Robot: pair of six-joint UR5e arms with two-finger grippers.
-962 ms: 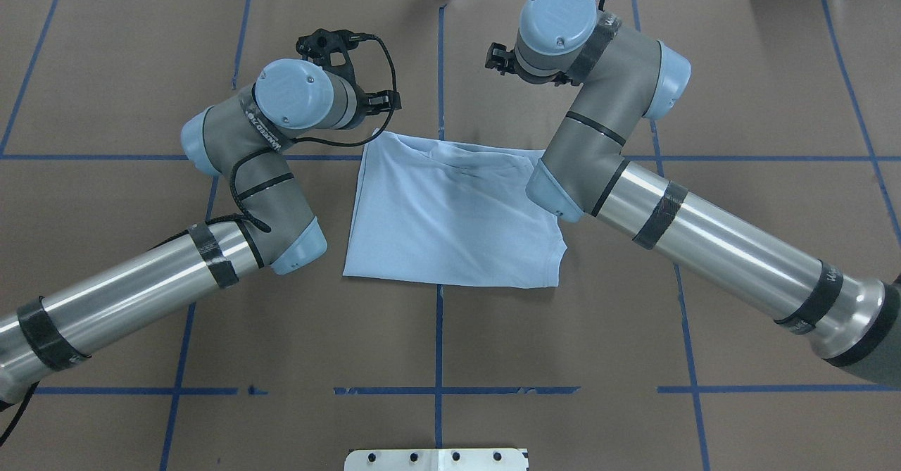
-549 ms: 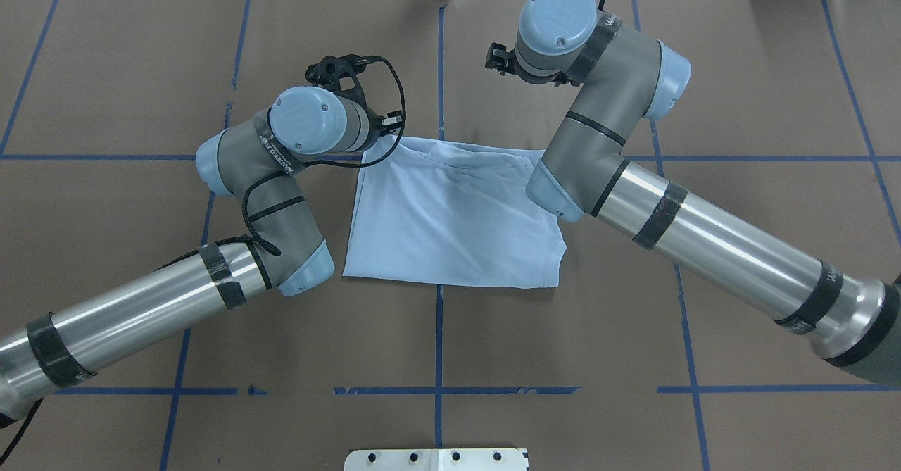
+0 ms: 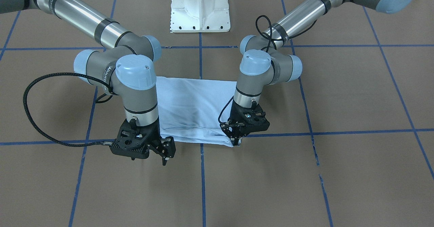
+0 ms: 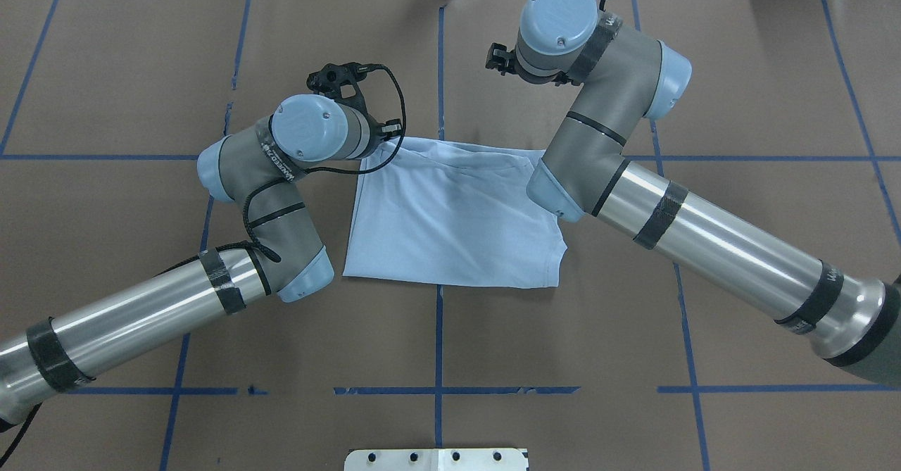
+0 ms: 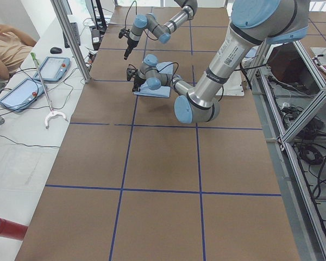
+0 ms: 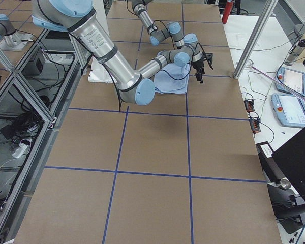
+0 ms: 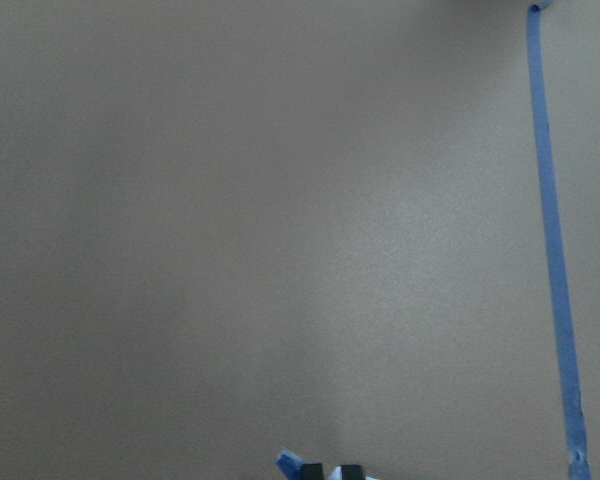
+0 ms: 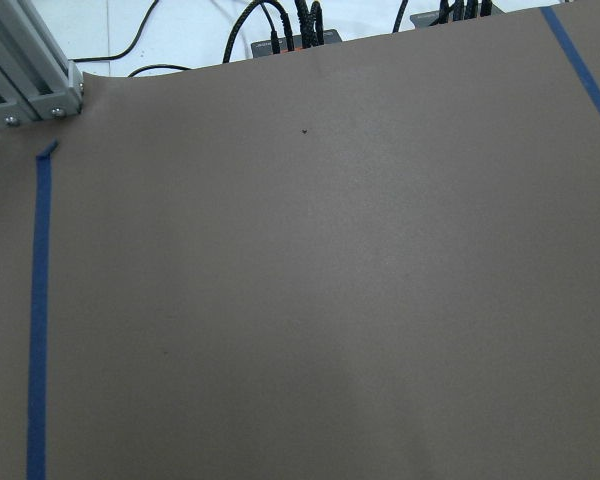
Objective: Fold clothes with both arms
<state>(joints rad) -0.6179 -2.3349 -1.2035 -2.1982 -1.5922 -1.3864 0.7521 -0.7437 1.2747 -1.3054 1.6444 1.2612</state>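
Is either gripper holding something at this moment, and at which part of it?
The right gripper holds nothing. The left gripper sits at the far left corner of the T-shirt and grips the cloth.

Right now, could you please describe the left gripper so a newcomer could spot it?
On the brown table lies a pale blue T-shirt. The left gripper is at a far corner of it; the right gripper hangs over bare table.
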